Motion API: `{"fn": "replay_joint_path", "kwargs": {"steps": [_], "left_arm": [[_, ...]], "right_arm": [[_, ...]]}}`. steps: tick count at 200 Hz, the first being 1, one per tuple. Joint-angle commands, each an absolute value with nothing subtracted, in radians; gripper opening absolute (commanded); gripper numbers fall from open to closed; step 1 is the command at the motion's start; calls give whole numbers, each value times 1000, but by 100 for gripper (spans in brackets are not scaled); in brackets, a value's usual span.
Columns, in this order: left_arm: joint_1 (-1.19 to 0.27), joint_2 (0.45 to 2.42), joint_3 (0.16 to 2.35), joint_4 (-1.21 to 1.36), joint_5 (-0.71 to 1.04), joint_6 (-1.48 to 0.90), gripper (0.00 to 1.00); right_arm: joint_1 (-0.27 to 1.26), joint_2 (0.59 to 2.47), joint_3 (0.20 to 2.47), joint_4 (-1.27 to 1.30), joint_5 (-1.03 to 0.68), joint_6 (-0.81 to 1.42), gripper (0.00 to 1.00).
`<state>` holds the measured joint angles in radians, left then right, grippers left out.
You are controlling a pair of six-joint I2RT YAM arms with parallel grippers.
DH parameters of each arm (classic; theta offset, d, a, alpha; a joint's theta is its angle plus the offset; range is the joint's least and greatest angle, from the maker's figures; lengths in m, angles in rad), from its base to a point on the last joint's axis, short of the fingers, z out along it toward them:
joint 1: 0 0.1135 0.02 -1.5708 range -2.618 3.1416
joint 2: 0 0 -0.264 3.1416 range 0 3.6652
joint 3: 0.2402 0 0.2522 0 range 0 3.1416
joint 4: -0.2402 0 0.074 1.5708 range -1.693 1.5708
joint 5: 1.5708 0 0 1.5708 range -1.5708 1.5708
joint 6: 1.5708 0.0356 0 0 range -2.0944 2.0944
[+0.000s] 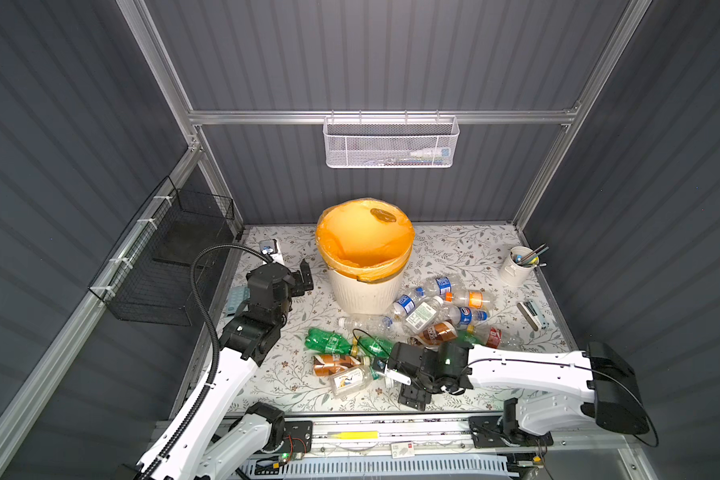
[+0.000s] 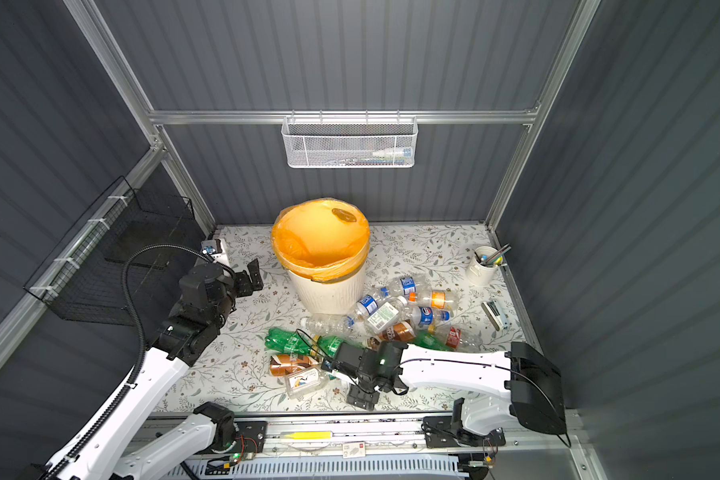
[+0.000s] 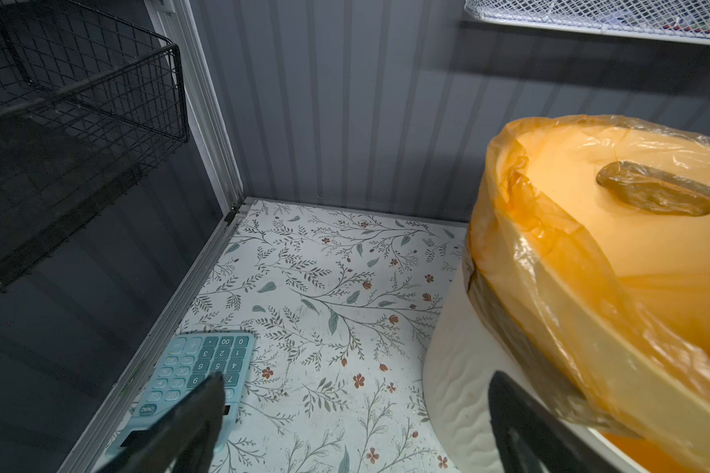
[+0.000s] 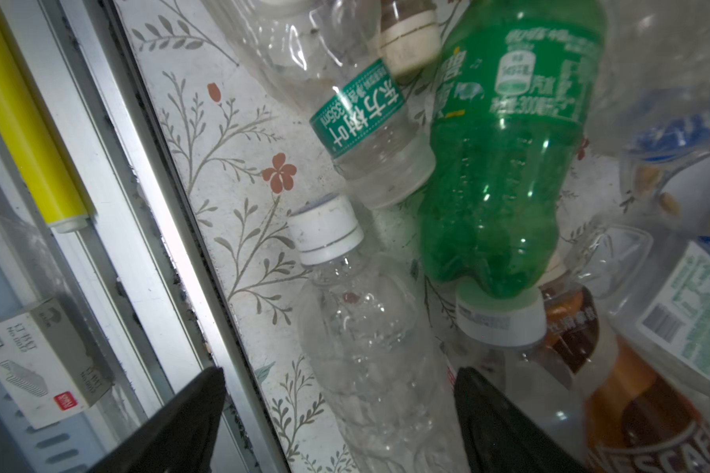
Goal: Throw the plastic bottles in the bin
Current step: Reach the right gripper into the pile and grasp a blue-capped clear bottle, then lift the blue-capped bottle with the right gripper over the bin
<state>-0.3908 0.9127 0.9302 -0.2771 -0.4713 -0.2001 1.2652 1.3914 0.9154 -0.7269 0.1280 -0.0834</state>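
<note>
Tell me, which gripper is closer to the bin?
Left. The left gripper hovers just beside the bin, near its rim. The right gripper sits low among the plastic bottles toward the table's front, clearly apart from the bin.

Plastic bottles (image 1: 422, 316) lie scattered on sides, just beside upright cream bin (image 1: 362, 291), orange-lined.

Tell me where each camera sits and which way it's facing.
Top views: high at the front, looking down on table, bin, bottles; left arm and right arm show.
Left wrist: on left arm, facing bin and calculator; left end effector shows.
Right wrist: on right arm, facing bottles; right end effector straddles a clear bottle.
Shared: the bin, in top and left wrist views.
</note>
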Motion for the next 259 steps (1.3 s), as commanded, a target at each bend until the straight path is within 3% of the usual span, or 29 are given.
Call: {"fn": "replay_joint_path", "kwargs": {"steps": [1,60,121,177,206,232,259], "left_arm": [[-387,894,950,-299,-470,-200,100],[-387,890,950,-303,-471,-191,100],[-387,879,943,-311,-483,-188,100],[-387,870,908,-301,-476,-168,100],[-387,874,878,-285,-471,-161,100],[-387,866,855,-281,-480,-151,100],[-387,859,820,-263,-455,-140,100]], "right_arm": [[1270,1451,934,-789,140,-108,87],[1272,1587,941,-815,190,-140,84],[1272,1580,952,-795,189,-131,62],[1194,1274,1077,-703,412,-182,56],[1105,996,1117,-381,490,-357,54],[1031,835,1133,-95,453,-448,54],[899,781,1150,118,275,-411,55]]}}
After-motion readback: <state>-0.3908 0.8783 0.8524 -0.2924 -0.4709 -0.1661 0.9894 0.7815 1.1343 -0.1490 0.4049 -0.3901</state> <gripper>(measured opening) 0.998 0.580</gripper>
